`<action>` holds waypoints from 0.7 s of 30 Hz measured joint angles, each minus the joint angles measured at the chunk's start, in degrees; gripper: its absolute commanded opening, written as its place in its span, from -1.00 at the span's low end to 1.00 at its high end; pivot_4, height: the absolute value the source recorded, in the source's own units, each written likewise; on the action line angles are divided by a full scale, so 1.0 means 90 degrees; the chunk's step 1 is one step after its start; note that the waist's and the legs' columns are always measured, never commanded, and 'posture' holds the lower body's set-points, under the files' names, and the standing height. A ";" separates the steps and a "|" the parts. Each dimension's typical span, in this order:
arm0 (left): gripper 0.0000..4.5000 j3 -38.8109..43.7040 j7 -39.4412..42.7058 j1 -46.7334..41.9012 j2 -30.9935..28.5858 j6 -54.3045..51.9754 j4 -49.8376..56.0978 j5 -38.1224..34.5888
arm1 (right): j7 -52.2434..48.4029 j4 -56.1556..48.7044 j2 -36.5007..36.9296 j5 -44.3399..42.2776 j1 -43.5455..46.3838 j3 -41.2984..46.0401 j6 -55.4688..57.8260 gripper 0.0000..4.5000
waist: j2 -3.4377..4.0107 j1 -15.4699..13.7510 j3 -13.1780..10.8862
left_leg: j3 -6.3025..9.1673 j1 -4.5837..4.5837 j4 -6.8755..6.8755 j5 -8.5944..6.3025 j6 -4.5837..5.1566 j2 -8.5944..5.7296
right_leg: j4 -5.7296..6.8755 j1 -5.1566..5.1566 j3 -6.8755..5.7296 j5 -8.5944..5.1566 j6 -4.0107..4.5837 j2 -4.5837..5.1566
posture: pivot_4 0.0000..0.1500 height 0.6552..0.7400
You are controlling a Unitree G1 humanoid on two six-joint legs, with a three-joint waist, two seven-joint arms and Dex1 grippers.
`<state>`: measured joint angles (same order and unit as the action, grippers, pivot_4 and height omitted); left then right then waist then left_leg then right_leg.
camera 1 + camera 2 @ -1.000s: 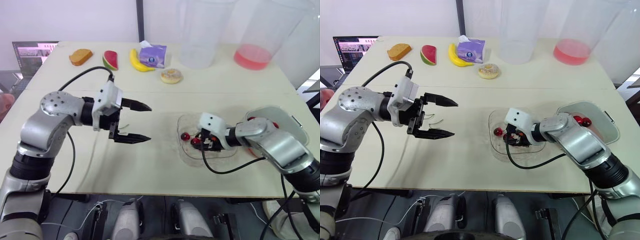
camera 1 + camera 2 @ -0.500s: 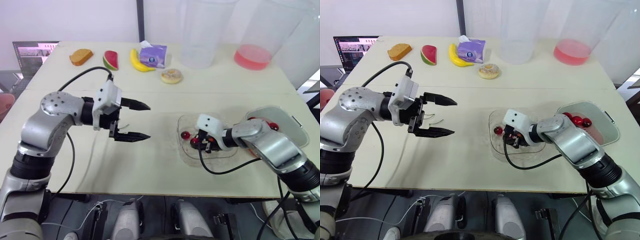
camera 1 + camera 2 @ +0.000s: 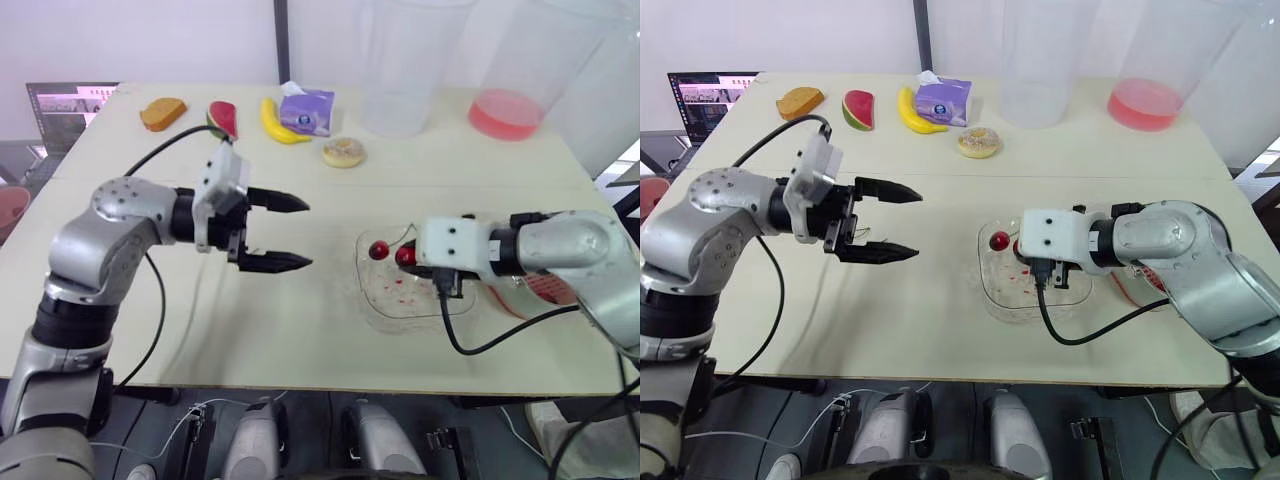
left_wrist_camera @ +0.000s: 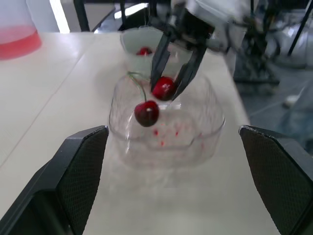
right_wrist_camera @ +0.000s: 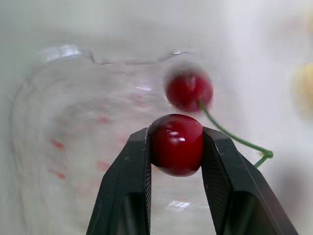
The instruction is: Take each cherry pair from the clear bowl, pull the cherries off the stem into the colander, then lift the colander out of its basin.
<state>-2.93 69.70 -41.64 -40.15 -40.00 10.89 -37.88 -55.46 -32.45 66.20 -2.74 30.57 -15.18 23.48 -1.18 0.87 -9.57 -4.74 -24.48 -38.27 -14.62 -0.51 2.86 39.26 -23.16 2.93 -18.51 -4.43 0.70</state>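
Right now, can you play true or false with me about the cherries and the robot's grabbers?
1. The right gripper pinches a cherry between its fingers. True.
2. The left gripper is shut tight. False: it is open and holds nothing.
3. A second cherry hangs on its stem next to the pinched one. True.
4. The banana lies inside the clear bowl. False: it lies on the table, on the far side, away from the bowl.
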 measured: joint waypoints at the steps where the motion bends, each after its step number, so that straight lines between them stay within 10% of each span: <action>1: 1.00 0.0029 -0.0065 -0.0095 0.0054 -0.0177 -0.0031 -0.0099 | 0.0073 0.0095 0.0003 0.0319 0.0012 -0.0039 -0.0551 -0.58 | 0.0000 0.0010 0.0000 | 0.0000 0.0000 0.0000 0.0000 0.0000 0.0000 | 0.0001 -0.0001 0.0000 0.0000 0.0000 -0.0001 | 1.00 1.00; 10: 1.00 0.0108 -0.0897 -0.1061 0.0898 -0.1996 -0.1038 -0.0960 | 0.0984 0.1392 -0.0884 0.2375 0.0309 -0.0336 -0.4777 -0.58 | 0.0000 0.0009 0.0000 | -0.0004 0.0001 -0.0003 0.0030 -0.0051 -0.0001 | 0.0014 -0.0007 0.0002 -0.0001 0.0000 -0.0001 | 1.00 1.00; 21: 1.00 0.0315 -0.2131 -0.1046 0.1849 -0.2719 -0.1451 -0.1067 | 0.0978 0.1761 -0.1500 0.2798 0.0480 -0.0277 -0.5379 -0.58 | 0.0001 0.0014 0.0000 | 0.0000 0.0005 -0.0004 0.0036 -0.0062 0.0003 | 0.0021 -0.0005 0.0005 0.0000 0.0001 0.0009 | 1.00 1.00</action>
<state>-0.09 50.52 -51.06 -23.50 -64.47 -2.17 -47.48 -46.65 -16.61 52.70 22.45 34.89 -17.67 -24.93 -1.17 0.99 -9.56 -4.74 -24.43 -38.31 -14.30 -1.06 2.89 39.45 -23.21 2.98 -18.50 -4.42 0.77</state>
